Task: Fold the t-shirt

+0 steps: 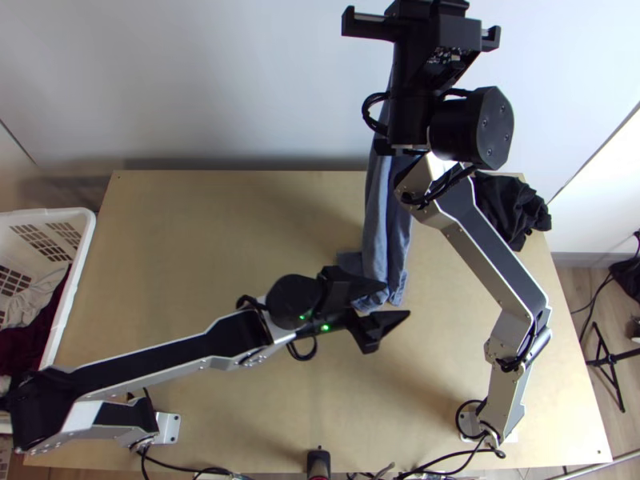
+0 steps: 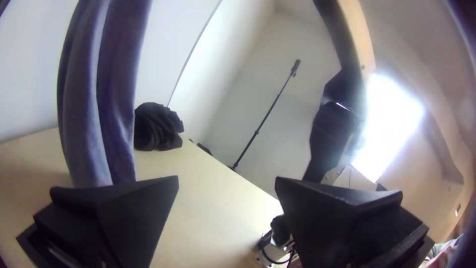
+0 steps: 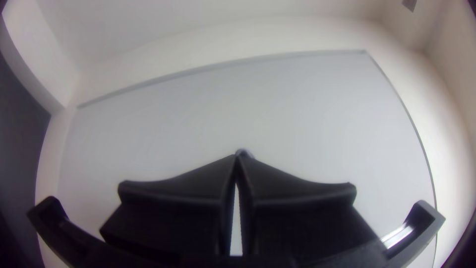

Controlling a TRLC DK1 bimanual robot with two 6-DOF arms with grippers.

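Right claw (image 1: 432, 36) holds the blue t-shirt (image 1: 374, 232), hanging in long folds.

White glare (image 2: 391, 124) burns in the left wrist view.

I'd call the place I work in a small robotics lab or workroom. My two arms' bases are fixed by metal brackets (image 1: 168, 428) to a light wooden table (image 1: 200, 232), with black cables (image 1: 180, 470) trailing along its near edge. White walls (image 1: 200, 80) stand close behind, and wood-look flooring (image 1: 576, 284) shows beside me, under a black tripod (image 1: 613, 359). From my left wrist I see a slim black pole (image 2: 257, 132). A white plastic laundry basket (image 1: 80, 216) adds a homely touch; whether this room belongs to a house, I can't tell.
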